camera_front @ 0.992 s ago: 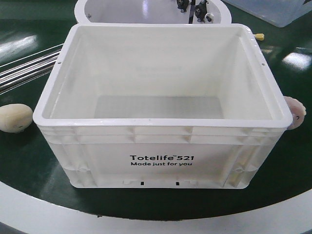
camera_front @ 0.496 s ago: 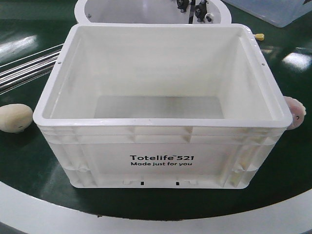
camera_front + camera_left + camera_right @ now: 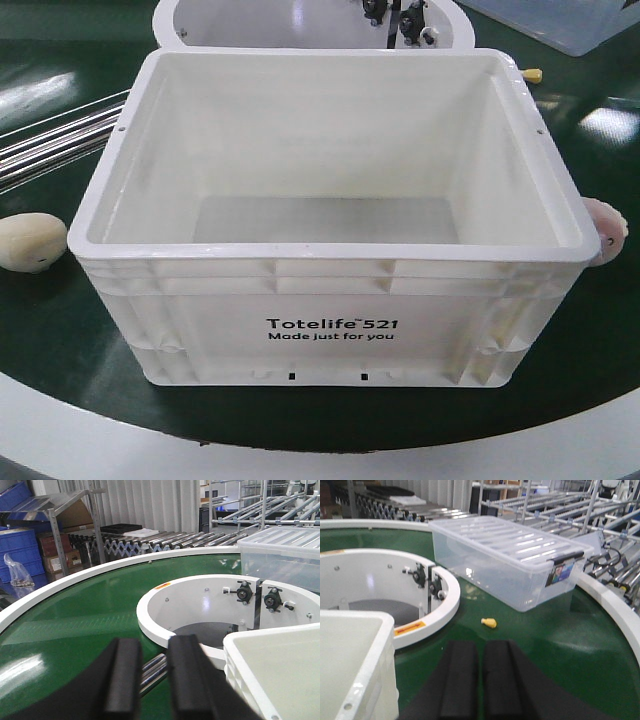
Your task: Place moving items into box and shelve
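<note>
Balls are spotted outside the box (image 3: pixel 330 330): cream ball (image 3: pixel 30 243) left of it, pinkish ball (image 3: pixel 608 230) beside its right rim. Both are judged soft, light (pinch mid-body). Left gripper (image 3: pixel 155 680) is held slightly parted; right gripper (image 3: pixel 481 685) closed, empty.

The box (image 3: pixel 330 300) is open above, while cream ball (image 3: pixel 30 243) and pinkish ball (image 3: pixel 607 228) sit close beside its outer walls.

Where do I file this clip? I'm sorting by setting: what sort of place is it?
Probably a warehouse or logistics line: a curved green conveyor belt, roller conveyors beyond it, and blue bins stacked at the side.
</note>
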Controlling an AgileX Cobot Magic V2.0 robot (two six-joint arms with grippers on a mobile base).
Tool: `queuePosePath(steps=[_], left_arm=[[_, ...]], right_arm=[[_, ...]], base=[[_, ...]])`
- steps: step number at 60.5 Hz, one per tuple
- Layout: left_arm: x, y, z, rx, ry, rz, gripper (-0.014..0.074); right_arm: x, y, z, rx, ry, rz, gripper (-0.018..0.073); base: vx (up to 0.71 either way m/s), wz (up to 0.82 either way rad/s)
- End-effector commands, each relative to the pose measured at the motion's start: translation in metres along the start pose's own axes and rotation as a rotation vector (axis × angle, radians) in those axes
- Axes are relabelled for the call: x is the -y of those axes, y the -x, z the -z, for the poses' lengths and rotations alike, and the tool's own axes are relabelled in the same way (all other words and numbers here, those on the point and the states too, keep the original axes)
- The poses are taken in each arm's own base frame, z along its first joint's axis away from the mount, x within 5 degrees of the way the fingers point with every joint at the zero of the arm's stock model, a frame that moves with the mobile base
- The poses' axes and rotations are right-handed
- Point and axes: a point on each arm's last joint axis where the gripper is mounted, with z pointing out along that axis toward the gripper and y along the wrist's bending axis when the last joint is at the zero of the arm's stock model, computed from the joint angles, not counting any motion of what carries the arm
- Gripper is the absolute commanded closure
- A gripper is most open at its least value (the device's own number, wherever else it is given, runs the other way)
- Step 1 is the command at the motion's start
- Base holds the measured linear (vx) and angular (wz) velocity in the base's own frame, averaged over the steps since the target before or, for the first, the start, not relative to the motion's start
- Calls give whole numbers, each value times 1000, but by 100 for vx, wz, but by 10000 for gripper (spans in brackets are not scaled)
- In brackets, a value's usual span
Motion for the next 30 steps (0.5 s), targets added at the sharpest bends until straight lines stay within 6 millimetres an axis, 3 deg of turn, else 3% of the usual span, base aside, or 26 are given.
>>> queuePosePath(steps=[1,12,19,30], left_arm=[[-1,18,3,117,10,3,159],[-1,17,3,107,9,14,92],[-1,10,2,21,2,33,94],[0,-17,7,-276,13,171,94]], right_arm=[[0,14,0,75,3,22,260],[-1,10,-7,42,9,-5,33],[0,2,-8,-47,1,-23,8],[5,-22,3,-388,-51,-14,9]], base=[[0,0],[0,0],[0,0],[0,0]])
